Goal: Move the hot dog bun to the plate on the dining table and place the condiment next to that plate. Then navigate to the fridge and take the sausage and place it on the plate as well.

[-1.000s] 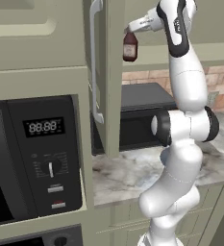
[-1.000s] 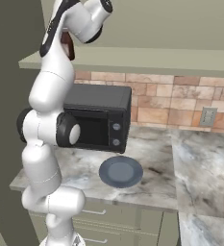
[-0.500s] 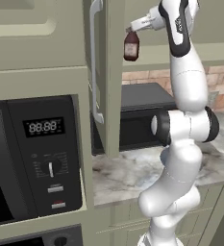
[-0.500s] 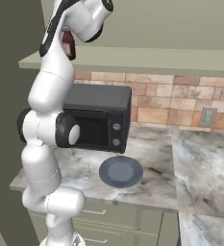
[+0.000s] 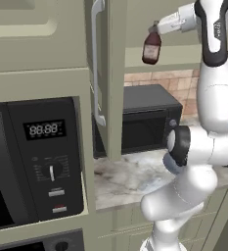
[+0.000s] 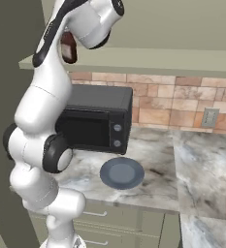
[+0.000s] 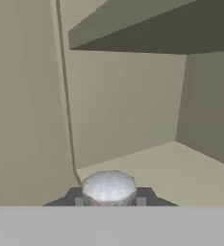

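The condiment [image 5: 151, 49], a dark reddish-brown bottle with a pale label, hangs in the air in front of the open upper cabinet. My gripper [image 5: 156, 28] is shut on its neck from the side. From the right base view the condiment [image 6: 68, 48] shows just left of the white wrist, level with the cabinet's lower edge. In the hand view the bottle's pale cap [image 7: 108, 188] sits between my two dark fingertips [image 7: 77, 198], with the bare cabinet shelf behind it.
The open cabinet door [image 5: 103, 73] stands just left of the bottle. A black microwave [image 6: 95, 121] sits on the marble counter [image 6: 158, 184] below, beside a small blue-grey plate [image 6: 121, 173]. A wall oven with a digital display [image 5: 43, 130] is at the left.
The jaws have stayed closed on the bottle's neck. The bottle and arm have since shifted a little to the right, away from the cabinet door.
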